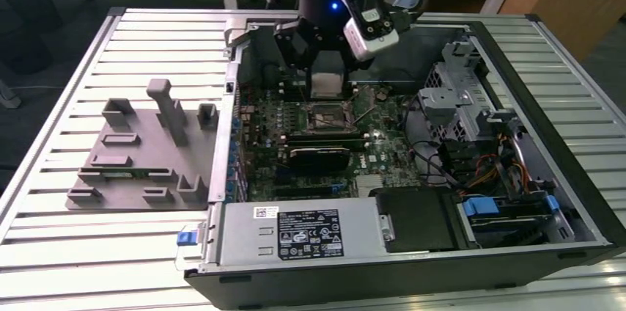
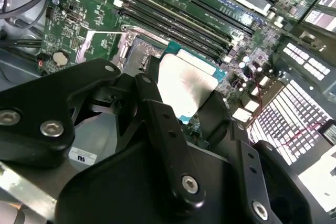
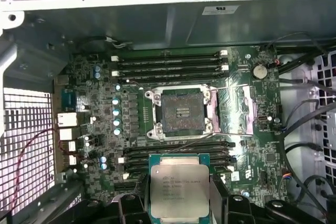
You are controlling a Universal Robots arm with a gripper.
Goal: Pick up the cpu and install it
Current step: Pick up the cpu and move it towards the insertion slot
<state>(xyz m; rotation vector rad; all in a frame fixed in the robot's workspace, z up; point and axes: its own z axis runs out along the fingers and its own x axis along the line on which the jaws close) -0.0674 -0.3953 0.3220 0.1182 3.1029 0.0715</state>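
Note:
My gripper [image 1: 328, 85] is shut on the cpu [image 1: 328, 80], a flat silver-topped square chip held a little above the motherboard inside the open computer case. In both wrist views the cpu [image 3: 179, 188] [image 2: 185, 83] sits clamped between two black fingers [image 3: 128, 204]. The open socket [image 3: 182, 110], with its metal load frame swung aside, lies on the board just beyond the chip, apart from it. In the exterior view the socket [image 1: 330, 114] is below the held chip. Part of the socket [image 2: 131, 51] shows past the finger [image 2: 157, 108] in the second wrist view.
Memory slots [image 3: 168, 64] flank the socket on two sides. A black card [image 1: 318, 155] and the grey power supply [image 1: 293, 234] lie nearer the case front. Drive cage [image 1: 459, 105] and cables [image 1: 440, 157] fill the exterior view's right. A grey parts fixture [image 1: 137, 153] rests on the slatted table.

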